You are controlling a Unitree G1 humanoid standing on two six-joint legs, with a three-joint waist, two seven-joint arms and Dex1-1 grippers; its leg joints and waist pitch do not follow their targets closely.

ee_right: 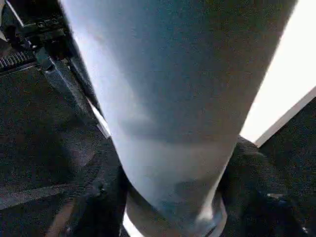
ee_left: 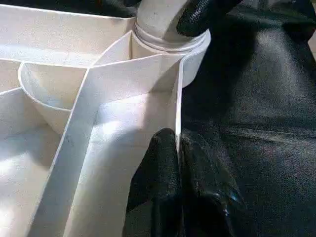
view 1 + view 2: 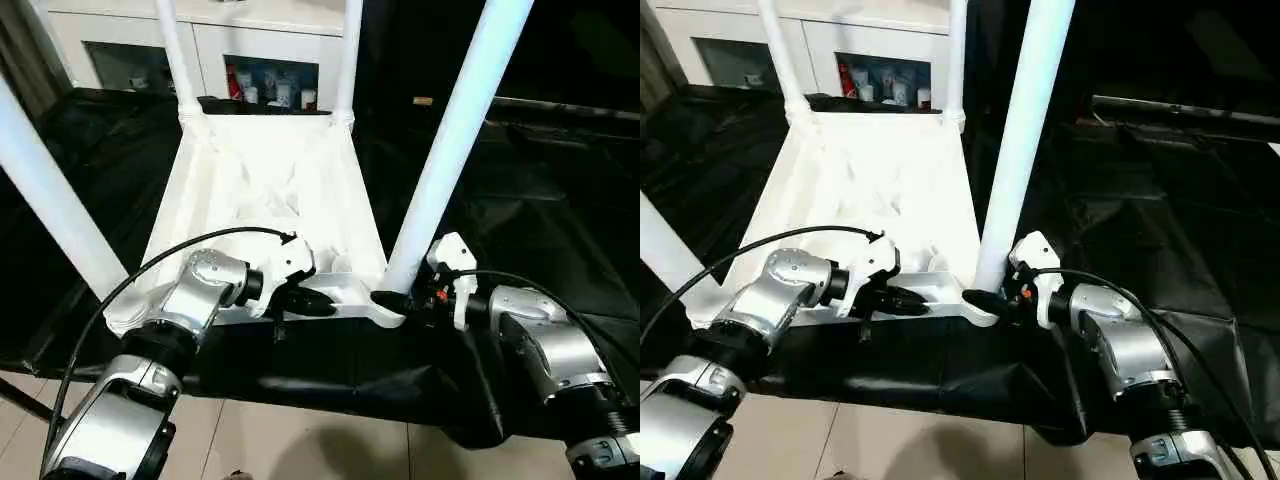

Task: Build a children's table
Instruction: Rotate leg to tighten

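1. Left end effector (image 3: 312,301): black fingers pinched together on the thin near rim wall of the table top (image 3: 262,180); in the left wrist view the fingers (image 2: 168,182) close on both faces of that wall.
2. Right end effector (image 3: 392,299): fingers clamped around the base of the near-right leg (image 3: 455,140), just above its corner socket (image 2: 168,37). One black fingertip (image 2: 202,15) of this end effector shows against the leg in the left wrist view.
3. Table top lies upside down on the black-draped counter (image 3: 520,220), ribbed underside facing up, near edge at the counter's front.
4. Four legs stand upright in the corner sockets; the near-left one is cut off by the head views' left edges, the others by the upper edges. Near-left leg (image 3: 50,200) has its base showing beside the left forearm.
5. Materials: top is white moulded plastic, thin straight ribs meeting a curved wall; legs smooth white tubes; counter cover is creased, glossy black sheet.
6. White cabinet (image 3: 260,40) behind, shelf contents too small to identify.
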